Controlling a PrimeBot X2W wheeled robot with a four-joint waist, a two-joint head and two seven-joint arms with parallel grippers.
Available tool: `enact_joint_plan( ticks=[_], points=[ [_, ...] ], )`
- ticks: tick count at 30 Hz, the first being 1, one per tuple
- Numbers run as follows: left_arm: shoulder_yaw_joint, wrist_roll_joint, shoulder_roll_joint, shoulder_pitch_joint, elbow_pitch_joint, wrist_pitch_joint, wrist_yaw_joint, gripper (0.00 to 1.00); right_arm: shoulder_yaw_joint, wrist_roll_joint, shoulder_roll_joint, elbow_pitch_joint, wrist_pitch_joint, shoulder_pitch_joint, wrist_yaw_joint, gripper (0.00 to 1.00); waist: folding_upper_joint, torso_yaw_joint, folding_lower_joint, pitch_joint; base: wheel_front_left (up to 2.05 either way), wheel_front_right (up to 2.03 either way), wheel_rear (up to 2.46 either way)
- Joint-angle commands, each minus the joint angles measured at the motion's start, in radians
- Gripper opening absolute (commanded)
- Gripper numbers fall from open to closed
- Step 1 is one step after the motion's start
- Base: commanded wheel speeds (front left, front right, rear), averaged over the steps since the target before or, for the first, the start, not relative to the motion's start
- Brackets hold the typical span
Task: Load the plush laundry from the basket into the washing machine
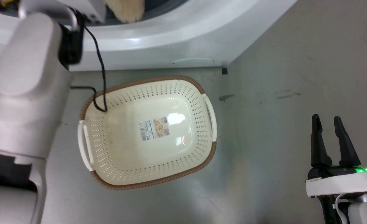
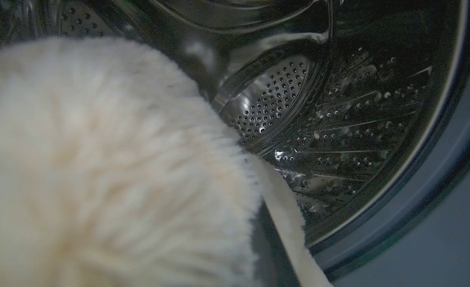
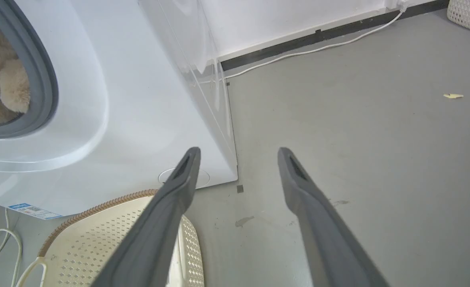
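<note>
Grey floor (image 1: 295, 62), basket (image 1: 171, 90) empty. Your left pincer, closed on the plush laundry (image 2: 99, 159), faces the washing machine (image 2: 338, 119) drum at upper right; right pincer (image 1: 326, 118) gapes.

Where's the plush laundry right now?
In the head view the plush laundry is at the top, left of centre, in the washing machine, beyond the basket; the right wrist view shows it inside the grey gasket.

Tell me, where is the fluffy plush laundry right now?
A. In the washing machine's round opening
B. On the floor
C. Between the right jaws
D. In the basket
A: the plush laundry sits inside the grey-ringed porthole of the washing machine, while the paper label shows on the bare bottom of the basket.
</note>
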Motion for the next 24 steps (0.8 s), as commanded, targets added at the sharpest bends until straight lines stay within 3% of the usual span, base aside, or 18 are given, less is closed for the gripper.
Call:
enact_joint_plan(
  ticks=[1, 24],
  points=[
    [0.005, 0.011, 0.007, -0.026, -0.001, -0.009, 0.001, 0.00, 0.000, 0.007, -0.002, 0.003, -0.005, -0.017, 0.001, 1.00, -0.0001, -0.020, -0.0002, 0.027, 0.00, 0.00, 0.00],
    [0.010, 0.069, 0.133, -0.360, 0.044, 0.025, -0.006, 0.00, 0.049, 0.057, -0.002, -0.006, -0.013, -0.028, 0.001, 1.00, -0.0001, -0.147, -0.0002, 0.188, 0.00, 0.00, 0.00]
  ],
)
